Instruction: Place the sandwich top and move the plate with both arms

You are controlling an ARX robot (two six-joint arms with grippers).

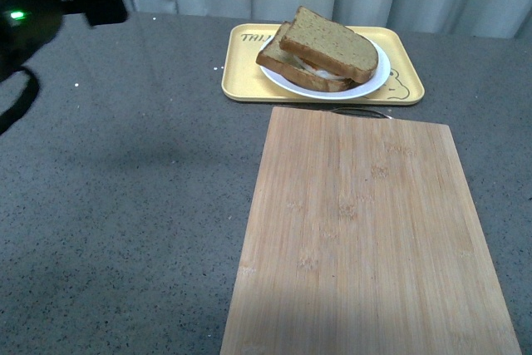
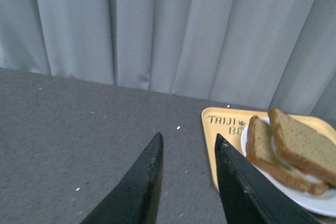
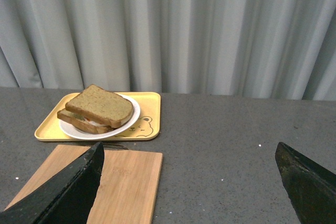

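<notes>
**Sandwich topped; plate not yet lifted**

The sandwich top (image 1: 331, 44) already lies on the lower slice (image 1: 291, 68), sitting askew so the lower slice shows beyond it at one end, with something pale visible between them. Both rest on the white plate (image 1: 378, 76), which sits inside the yellow tray (image 1: 241, 81) at the far side of the tabletop (image 1: 125, 189). By my reading the placing half is done and the two-arm plate move remains.

The left end effector (image 2: 186, 174) hangs high above bare tabletop well to the left of the tray, its jaws a narrow gap apart and holding nothing. The right end effector (image 3: 189, 182) is spread wide and empty, well back from the tray, over the tabletop and the corner of the bamboo cutting board (image 1: 366, 239).

The plate nearly fills the tray's depth, so the raised tray lip crowds its rim; room to get fingers under looks better at the plate's left and right, where yellow shows. The cutting board's far edge lies close to the tray's near edge. Open tabletop spreads to the left of both.
</notes>
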